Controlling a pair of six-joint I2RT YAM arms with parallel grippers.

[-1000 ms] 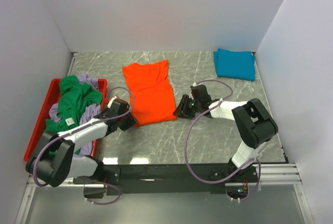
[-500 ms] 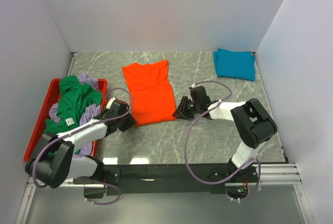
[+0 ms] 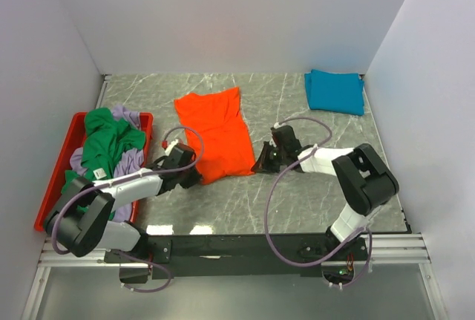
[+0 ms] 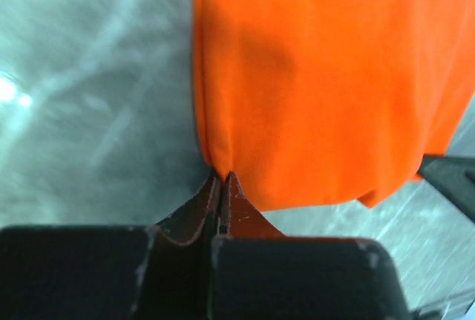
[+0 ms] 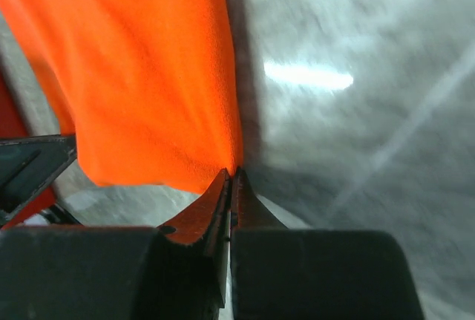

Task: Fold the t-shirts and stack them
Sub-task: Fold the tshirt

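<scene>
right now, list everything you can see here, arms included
orange t-shirt: 1, orange, flat mid-table
teal t-shirt: 1, teal-blue, folded, far right corner
green t-shirt: 1, green, heaped in the tray
lavender cloth: count unclear, pale lavender, under the green t-shirt
tray: 1, red, left side of the table
table: 1, grey marble
left gripper: 1, black, shut on the orange t-shirt's near left corner
right gripper: 1, black, shut on its near right corner
</scene>
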